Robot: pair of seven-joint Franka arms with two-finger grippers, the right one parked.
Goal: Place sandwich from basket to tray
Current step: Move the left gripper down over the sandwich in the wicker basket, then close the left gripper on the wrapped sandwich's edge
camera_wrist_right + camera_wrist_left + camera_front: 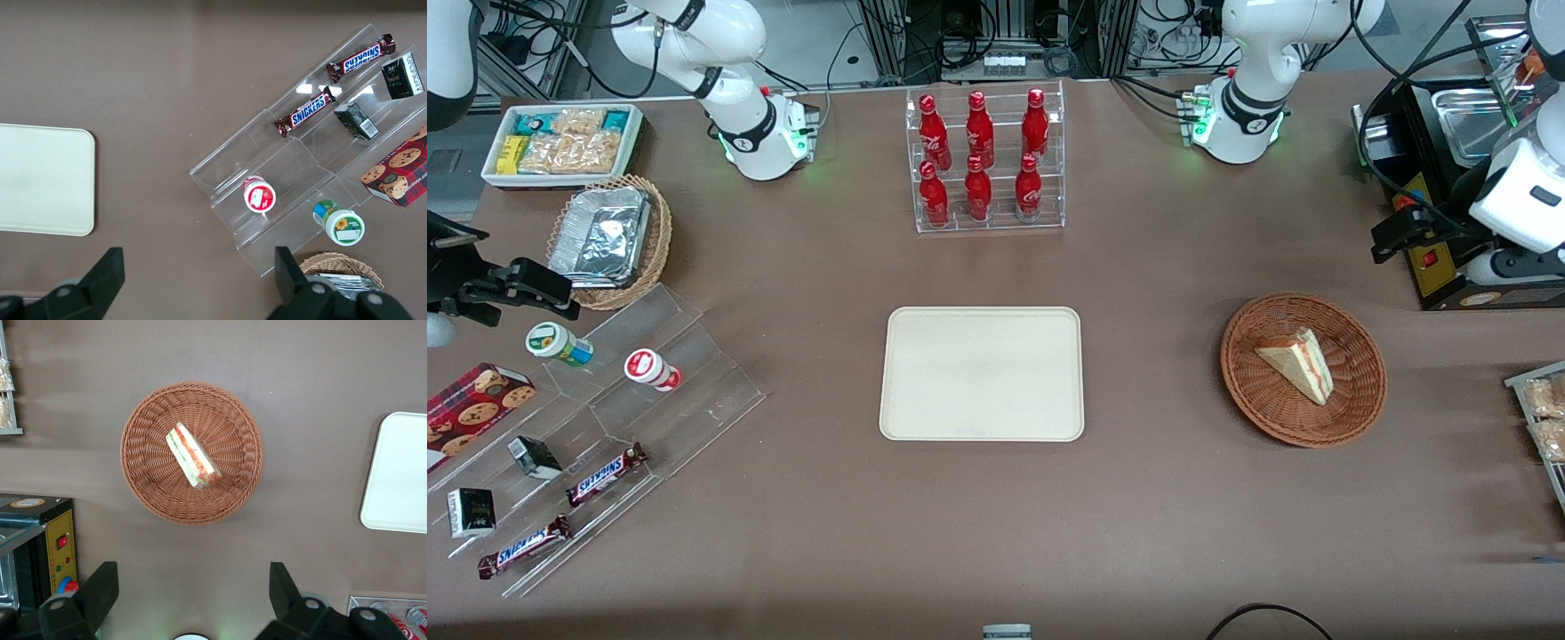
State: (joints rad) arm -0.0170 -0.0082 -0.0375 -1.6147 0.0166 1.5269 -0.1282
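The sandwich (1298,363) (193,455), a clear-wrapped bread wedge with orange-red and green filling, lies in the round reddish-brown basket (1263,400) (150,487) toward the working arm's end of the table. The cream tray (983,373) (400,473) sits mid-table with nothing on it. My gripper (1396,236) (193,590) hangs open and holds nothing. It is high above the table, farther from the front camera than the basket, and well apart from the sandwich.
A black appliance with a red switch (1436,258) (47,540) stands close by my gripper. A clear rack of red bottles (987,160) stands farther back than the tray. A bin of baked snacks (1543,418) sits at the working arm's table edge. Snack displays (596,427) fill the parked arm's end.
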